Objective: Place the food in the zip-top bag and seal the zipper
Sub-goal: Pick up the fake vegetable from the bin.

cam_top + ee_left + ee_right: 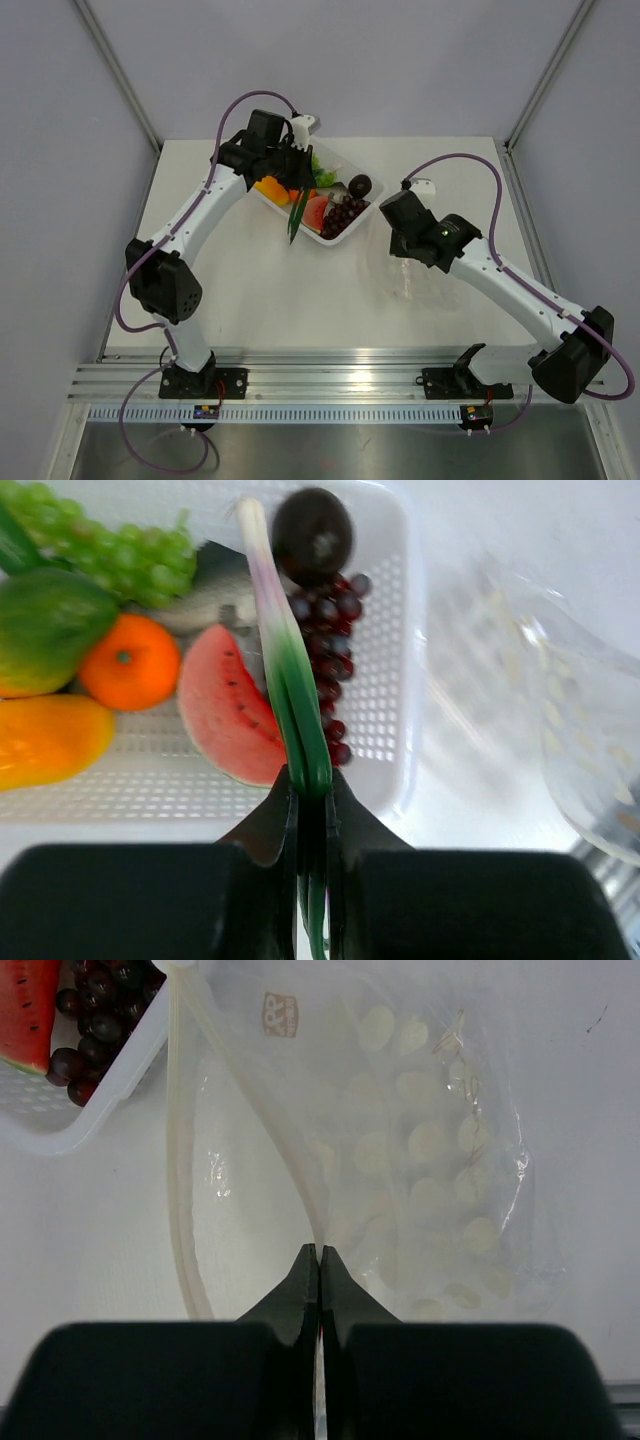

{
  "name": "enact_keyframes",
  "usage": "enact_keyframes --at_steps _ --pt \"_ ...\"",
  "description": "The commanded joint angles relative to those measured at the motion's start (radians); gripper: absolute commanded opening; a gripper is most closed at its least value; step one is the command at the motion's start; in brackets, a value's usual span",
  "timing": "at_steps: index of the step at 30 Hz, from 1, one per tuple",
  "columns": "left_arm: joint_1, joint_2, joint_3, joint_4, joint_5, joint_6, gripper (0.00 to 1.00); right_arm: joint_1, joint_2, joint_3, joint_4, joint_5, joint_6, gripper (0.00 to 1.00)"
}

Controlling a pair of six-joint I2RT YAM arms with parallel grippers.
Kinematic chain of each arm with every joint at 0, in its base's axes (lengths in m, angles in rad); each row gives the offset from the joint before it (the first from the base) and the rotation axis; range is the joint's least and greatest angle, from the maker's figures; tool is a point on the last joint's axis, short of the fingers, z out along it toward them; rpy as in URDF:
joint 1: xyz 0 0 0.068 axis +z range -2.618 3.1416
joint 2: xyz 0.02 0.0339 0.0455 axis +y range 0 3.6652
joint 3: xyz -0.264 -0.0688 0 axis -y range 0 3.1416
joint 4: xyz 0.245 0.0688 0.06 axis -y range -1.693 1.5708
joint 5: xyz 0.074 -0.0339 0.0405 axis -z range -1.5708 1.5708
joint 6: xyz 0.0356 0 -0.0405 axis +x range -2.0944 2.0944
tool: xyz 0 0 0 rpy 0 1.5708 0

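Left gripper (pixel 308 780): jaws pressed onto the green onion (pixel 290 680), pinching its dark green end. The stalk runs out over the white perforated tray (pixel 392 660), its pale end reaching the dark round fruit (pixel 312 535). It crosses above the watermelon slice (pixel 225 720) and the dark grapes (pixel 322 615); whether it clears them cannot be told.

Other contents of the tray: an orange (pixel 130 662), a yellow piece (pixel 45 740), a green fruit (pixel 50 620) and green grapes (pixel 110 550), all on the side of the watermelon slice away from the dark grapes.

Right gripper (pixel 318 1255): fingers pressed together, pinching one lip of the zip-top bag (pixel 420 1160). The clear film rises to the fingertips, so the mouth gapes.

The bag lies on the table (pixel 260 290) outside the tray, to its right in the top view, mouth turned toward the tray's grape corner. The zipper (pixel 178 1180) runs along the other lip, just beside that corner, unsealed. No food shows inside the bag.
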State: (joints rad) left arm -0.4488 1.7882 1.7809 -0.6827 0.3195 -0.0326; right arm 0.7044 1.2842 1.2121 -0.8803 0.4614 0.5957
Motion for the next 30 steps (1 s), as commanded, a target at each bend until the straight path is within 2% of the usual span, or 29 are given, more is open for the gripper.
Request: enact_keyframes --at_steps 1,5,11,19,24,27,30 --pt "0.012 -0.05 0.078 -0.129 0.252 0.06 0.0 -0.008 -0.008 0.053 -0.005 0.033 0.001 0.0" --pt "0.012 -0.13 0.052 -0.237 0.341 0.121 0.0 -0.009 0.003 0.072 0.001 0.02 -0.007 0.0" --pt "0.012 -0.237 -0.021 -0.339 0.383 0.137 0.0 -0.013 0.03 0.078 0.035 0.008 -0.027 0.0" --pt "0.009 -0.354 -0.1 -0.383 0.548 0.158 0.0 -0.014 0.064 0.078 0.072 -0.026 -0.033 0.0" --pt "-0.045 -0.363 -0.159 -0.281 0.56 0.074 0.0 -0.016 0.063 0.081 0.078 -0.03 -0.025 0.0" --pt "-0.102 -0.317 -0.156 -0.282 0.506 0.068 0.0 -0.014 0.05 0.079 0.078 -0.046 -0.008 0.0" --pt "-0.114 -0.256 -0.135 -0.285 0.524 0.056 0.0 -0.014 0.029 0.066 0.086 -0.058 -0.005 0.0"
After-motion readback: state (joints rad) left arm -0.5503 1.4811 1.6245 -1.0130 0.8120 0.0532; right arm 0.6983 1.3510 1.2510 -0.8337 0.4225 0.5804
